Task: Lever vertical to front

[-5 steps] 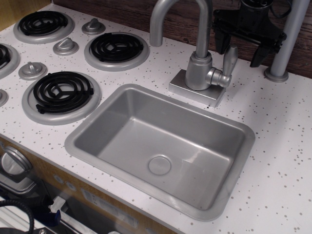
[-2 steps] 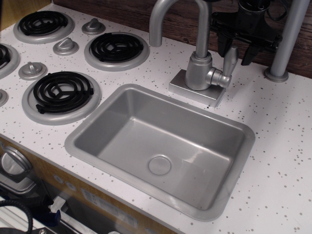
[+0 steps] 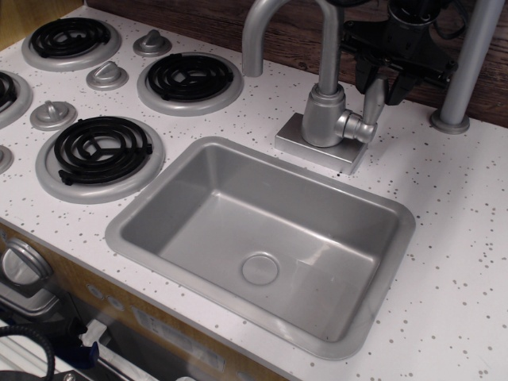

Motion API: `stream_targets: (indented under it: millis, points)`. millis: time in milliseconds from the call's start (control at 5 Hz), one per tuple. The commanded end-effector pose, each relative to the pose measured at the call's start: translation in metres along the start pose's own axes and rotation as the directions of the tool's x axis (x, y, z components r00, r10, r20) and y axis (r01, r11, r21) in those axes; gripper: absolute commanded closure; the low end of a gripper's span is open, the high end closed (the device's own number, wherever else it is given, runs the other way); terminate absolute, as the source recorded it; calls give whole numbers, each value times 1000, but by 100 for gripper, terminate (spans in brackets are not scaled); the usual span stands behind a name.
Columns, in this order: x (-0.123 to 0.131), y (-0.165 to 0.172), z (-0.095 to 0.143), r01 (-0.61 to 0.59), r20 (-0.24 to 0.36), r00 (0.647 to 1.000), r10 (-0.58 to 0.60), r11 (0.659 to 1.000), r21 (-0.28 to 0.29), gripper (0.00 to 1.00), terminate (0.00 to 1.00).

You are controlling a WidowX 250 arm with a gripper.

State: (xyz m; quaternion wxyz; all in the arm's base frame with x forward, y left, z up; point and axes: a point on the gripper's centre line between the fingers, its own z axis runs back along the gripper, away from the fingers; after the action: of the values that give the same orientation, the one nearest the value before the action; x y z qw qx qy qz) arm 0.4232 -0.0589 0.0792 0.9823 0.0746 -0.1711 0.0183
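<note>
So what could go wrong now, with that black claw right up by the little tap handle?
The end effector sits around only the top of the upright lever, so the fingers might slip off when pulling forward. The spout stands close beside it, so the arm could bump it. Whether the fingers actually touch the lever can't be told from here; it may close on air.

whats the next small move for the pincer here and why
Probably ease the pincer slightly lower over the lever, then close. The lever stands upright, its top between the black fingers, and the fingers appear spread, with no clear grip yet.
</note>
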Motion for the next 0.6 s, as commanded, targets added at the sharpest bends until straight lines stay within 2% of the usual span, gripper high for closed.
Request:
stream_targets:
  millis: [0,400]
  points:
    - [-19,1,34,-84,-24,996,84,996,12,100,0]
    - [-28,6,17,-87,-74,994,84,995,-47,100,0]
